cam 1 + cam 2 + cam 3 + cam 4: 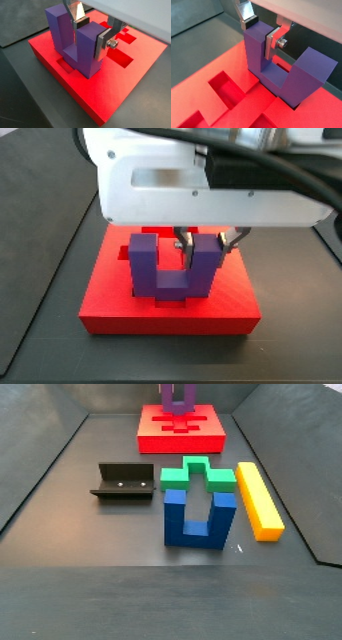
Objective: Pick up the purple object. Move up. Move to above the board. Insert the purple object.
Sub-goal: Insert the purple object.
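matte purple object [79, 47], u-shaped, one prong clamped by hand [93, 31], base in red board [133, 75] recess

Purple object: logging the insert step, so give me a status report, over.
Tool shut on one prong of purple object, above the board. Object upright, base in a board cut-out. Nothing in the way.

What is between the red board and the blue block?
In a side view, the green block lies between the board and the blue block. The gripper holds the purple object on the board.
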Controlling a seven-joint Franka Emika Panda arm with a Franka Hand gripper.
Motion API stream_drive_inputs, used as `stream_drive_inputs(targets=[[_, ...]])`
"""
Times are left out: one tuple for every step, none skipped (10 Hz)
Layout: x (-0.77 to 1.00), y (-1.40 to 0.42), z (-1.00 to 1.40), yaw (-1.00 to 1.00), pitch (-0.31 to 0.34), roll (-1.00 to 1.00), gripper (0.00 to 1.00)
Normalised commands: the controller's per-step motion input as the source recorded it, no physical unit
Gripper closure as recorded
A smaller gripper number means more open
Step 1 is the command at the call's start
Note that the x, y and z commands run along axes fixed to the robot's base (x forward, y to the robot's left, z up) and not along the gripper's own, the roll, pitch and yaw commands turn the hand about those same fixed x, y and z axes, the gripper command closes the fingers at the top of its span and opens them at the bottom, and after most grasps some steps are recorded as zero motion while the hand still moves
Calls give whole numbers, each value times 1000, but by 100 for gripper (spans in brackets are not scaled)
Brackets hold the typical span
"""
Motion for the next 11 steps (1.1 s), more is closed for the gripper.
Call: stream_drive_inputs(targets=[[63,0,-360,131,-60,0,100],[91,0,-560,109,-91,0,100],[166,0,-737,103,-93,0,100],[131,0,-860,97,-89,0,100],[180,0,-866,94,-69,-9,100],[197,0,-1000,103,-79,0,100],[234,0,-983,117,-83,0,100],[106,-43,-823,83,-66,0,100],[-69,0,-89,37,-31,-3,100],[-9,0,0,0,-14,6,100],[0,0,0,0,0,64,100]])
